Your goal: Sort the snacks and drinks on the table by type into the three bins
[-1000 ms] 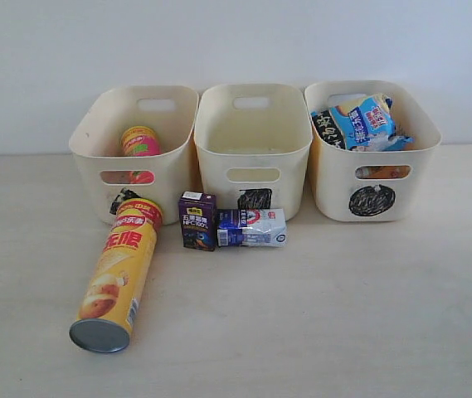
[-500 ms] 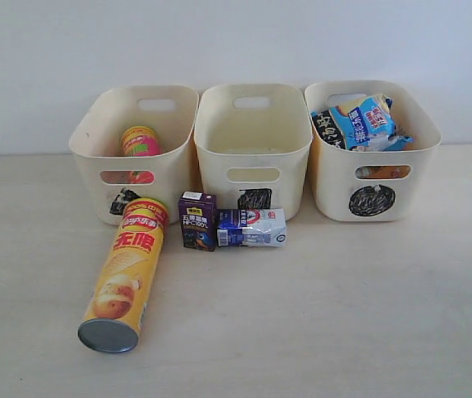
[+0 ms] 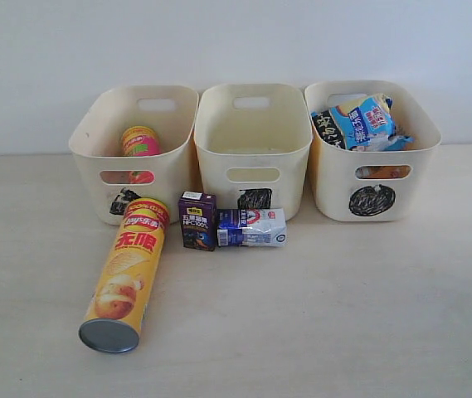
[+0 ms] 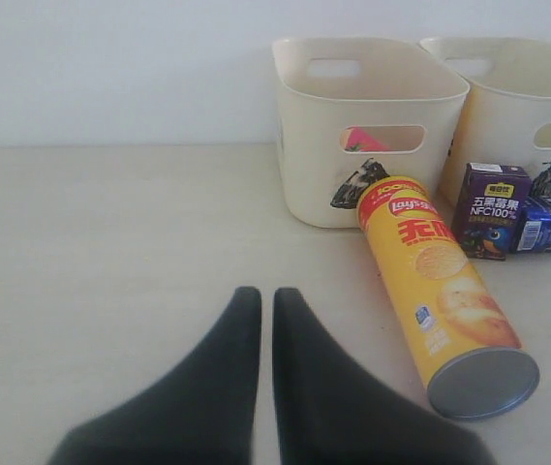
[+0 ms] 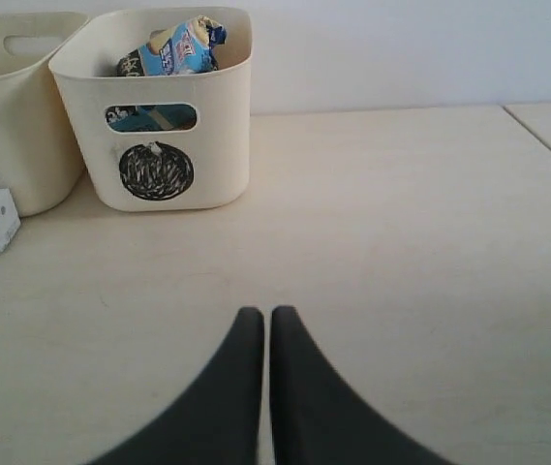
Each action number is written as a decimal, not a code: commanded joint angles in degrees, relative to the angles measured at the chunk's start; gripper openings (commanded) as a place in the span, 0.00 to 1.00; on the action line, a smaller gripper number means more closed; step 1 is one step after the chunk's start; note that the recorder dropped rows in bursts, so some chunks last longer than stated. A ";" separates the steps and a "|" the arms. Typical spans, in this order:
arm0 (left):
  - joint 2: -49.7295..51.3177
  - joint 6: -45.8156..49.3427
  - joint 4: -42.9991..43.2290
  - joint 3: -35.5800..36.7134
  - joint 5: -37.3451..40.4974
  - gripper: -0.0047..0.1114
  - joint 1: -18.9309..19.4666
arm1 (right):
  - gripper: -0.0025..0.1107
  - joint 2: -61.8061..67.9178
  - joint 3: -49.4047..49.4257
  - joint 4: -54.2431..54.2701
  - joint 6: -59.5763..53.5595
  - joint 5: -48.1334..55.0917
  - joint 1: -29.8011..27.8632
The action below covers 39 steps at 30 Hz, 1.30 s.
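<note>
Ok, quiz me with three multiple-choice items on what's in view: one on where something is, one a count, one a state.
1. Where is the yellow chip tube?
A) lying on the table in front of the left bin
B) inside that bin
C) held by a gripper

2. How many drink cartons are on the table?
A) one
B) two
C) four

3. What state is the left gripper in?
A) wide open
B) shut on the tube
C) shut, holding nothing

Answers:
1 A: the tube lies on its side, lid end toward the bin.
2 B: the purple carton and the blue-and-white carton sit side by side.
3 C: its jaws are together with nothing between them.
</note>
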 commanded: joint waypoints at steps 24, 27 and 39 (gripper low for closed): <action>-0.19 -0.95 -4.46 0.23 -10.27 0.07 0.19 | 0.02 -0.31 0.21 -0.68 0.25 0.59 -0.52; -0.19 -8.04 -8.90 0.23 -11.54 0.07 0.19 | 0.02 -0.31 0.21 -0.68 0.25 0.59 -0.52; 1.53 -24.18 -2.71 -4.40 -35.12 0.07 0.19 | 0.02 -0.31 0.21 -0.68 0.25 0.59 -0.52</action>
